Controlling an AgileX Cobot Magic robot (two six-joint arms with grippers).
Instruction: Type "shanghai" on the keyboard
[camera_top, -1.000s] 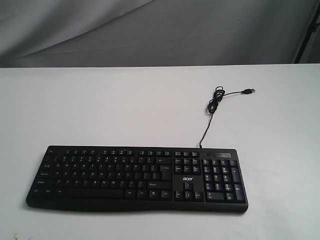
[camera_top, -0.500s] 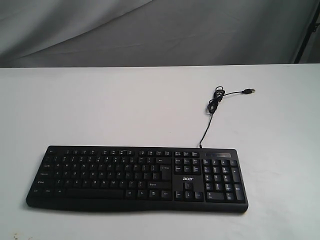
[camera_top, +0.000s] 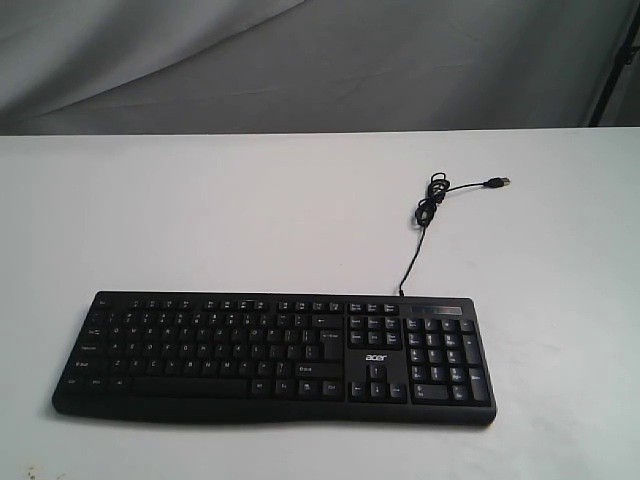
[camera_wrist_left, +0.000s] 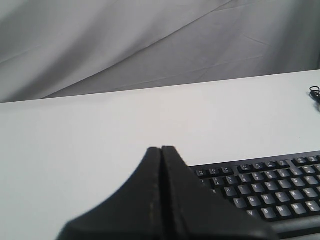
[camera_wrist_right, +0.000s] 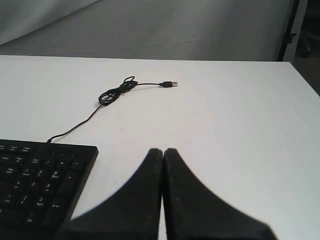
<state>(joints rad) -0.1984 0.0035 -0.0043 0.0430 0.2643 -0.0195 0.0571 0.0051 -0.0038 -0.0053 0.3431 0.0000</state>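
The wide black keyboard (camera_top: 275, 357) lies flat near the front of the white table, number pad and "acer" logo to the right. Its thin black cable (camera_top: 423, 220) runs back to a coil and a USB plug (camera_top: 497, 183). Neither arm shows in the exterior view. In the left wrist view my left gripper (camera_wrist_left: 161, 149) is shut and empty, short of the keyboard's (camera_wrist_left: 270, 185) left end. In the right wrist view my right gripper (camera_wrist_right: 163, 151) is shut and empty, beside the keyboard's (camera_wrist_right: 40, 185) number-pad end, with the cable (camera_wrist_right: 117, 92) beyond.
The white table (camera_top: 200, 210) stretches behind the keyboard to a grey cloth backdrop (camera_top: 300, 60). A dark stand leg (camera_top: 612, 70) rises at the far right. The table's right edge (camera_wrist_right: 305, 80) shows in the right wrist view.
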